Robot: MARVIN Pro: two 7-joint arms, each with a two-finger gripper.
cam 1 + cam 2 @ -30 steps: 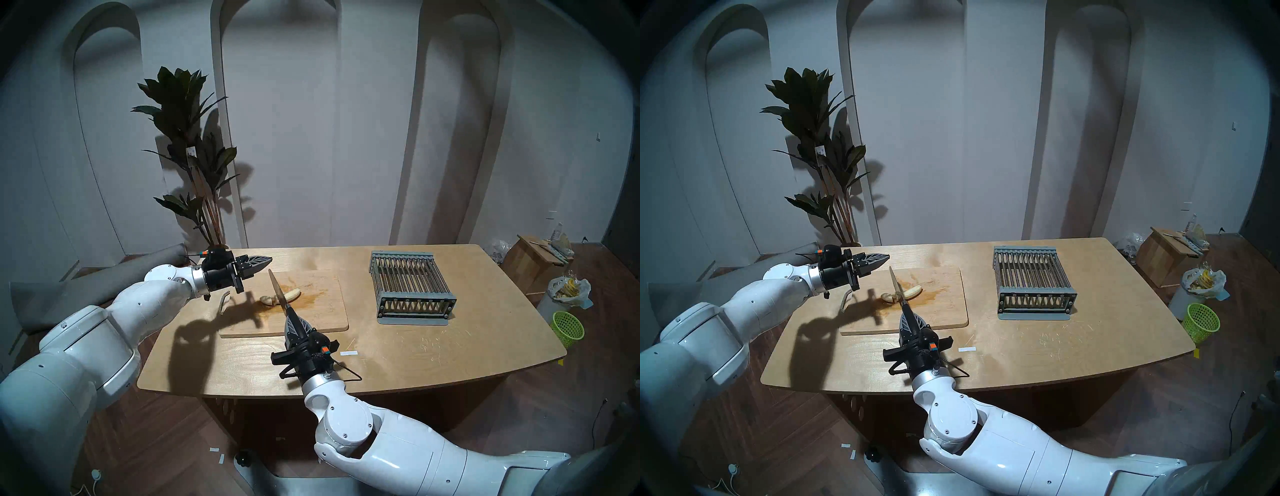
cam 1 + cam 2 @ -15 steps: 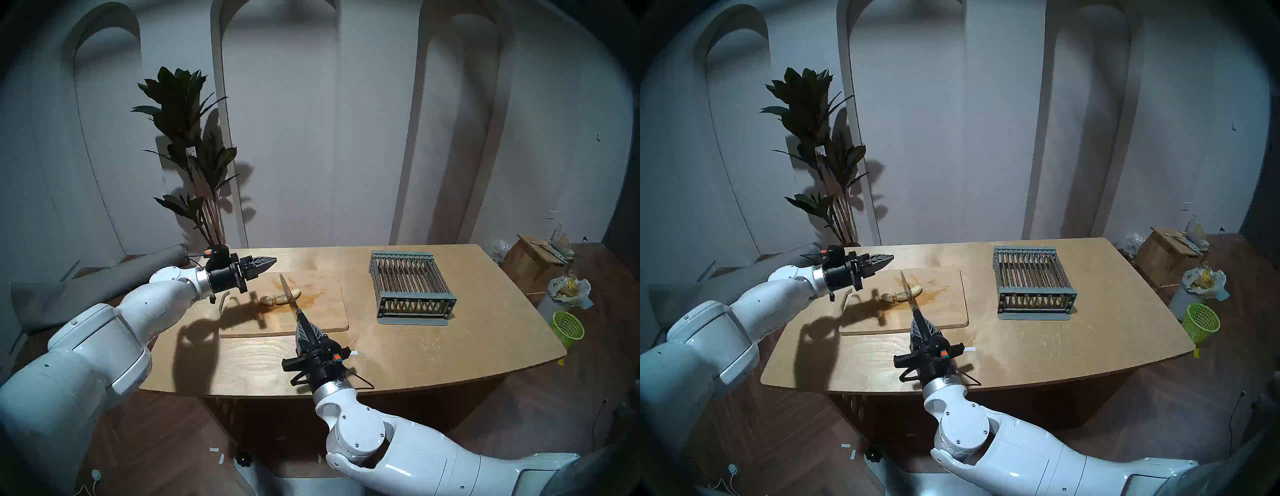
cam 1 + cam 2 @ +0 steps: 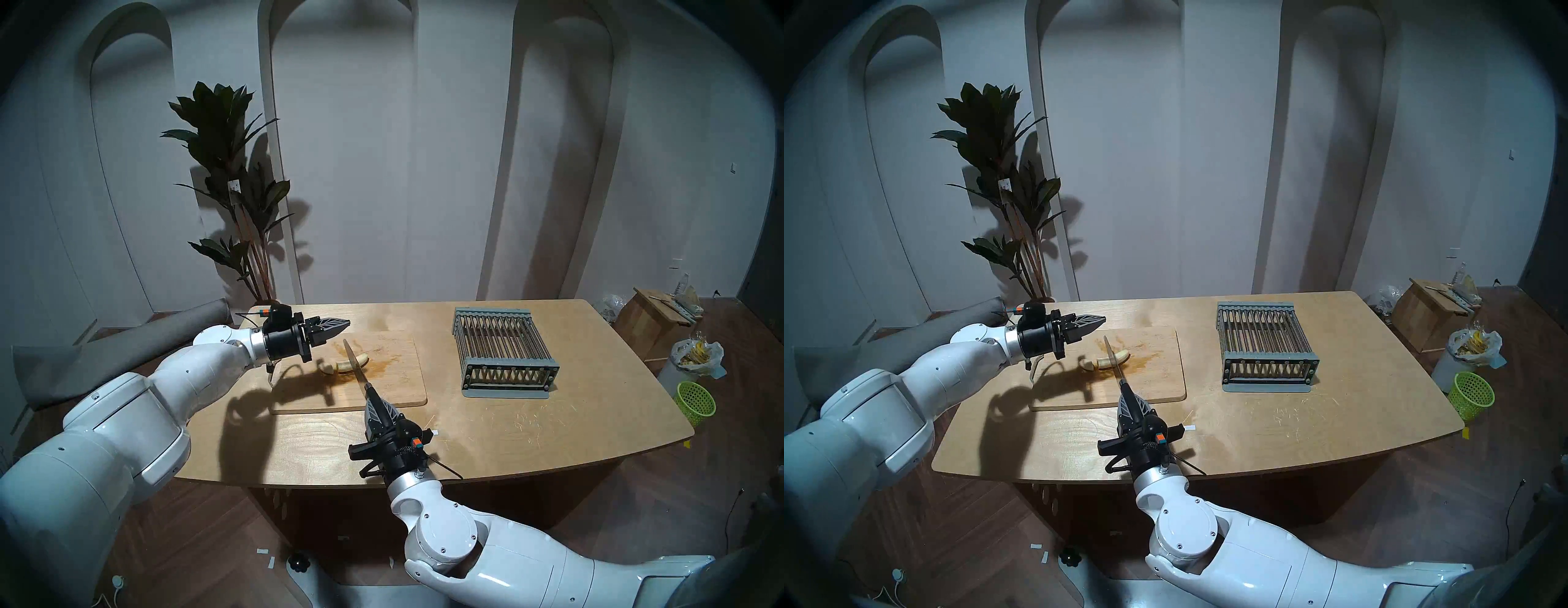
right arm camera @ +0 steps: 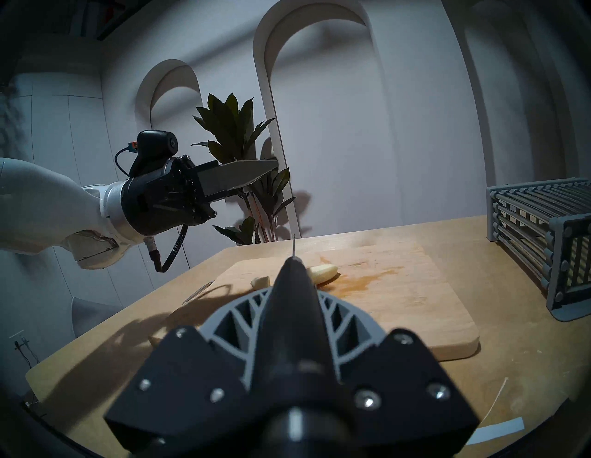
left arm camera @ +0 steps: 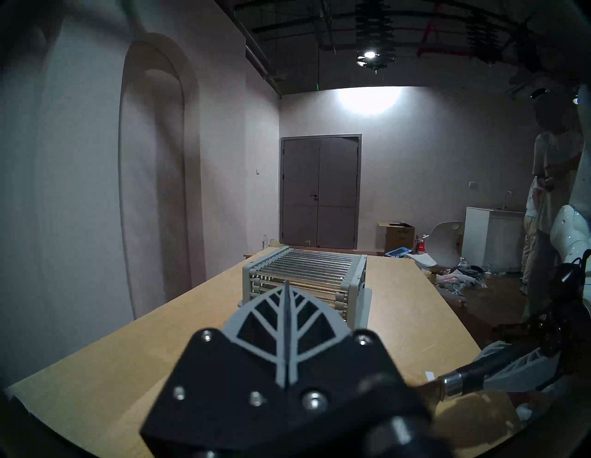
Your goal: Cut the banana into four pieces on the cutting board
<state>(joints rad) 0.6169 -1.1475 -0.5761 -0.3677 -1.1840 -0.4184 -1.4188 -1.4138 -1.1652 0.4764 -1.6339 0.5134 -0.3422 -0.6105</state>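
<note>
— Where's the fruit?

— I see the small peeled cream-yellow banana [image 3: 344, 365] at centre frame on the large light-wood cutting board [image 3: 394, 388] with its orange-brown stain, a short stub lying apart at its left end.

— And the jaws?

— My right gripper [image 3: 379, 411] is clamped on the black handle of a long steel knife [image 3: 355, 365], blade across the banana. My left gripper [image 3: 337, 326] hovers left of centre, jaws pressed together, empty.
</note>
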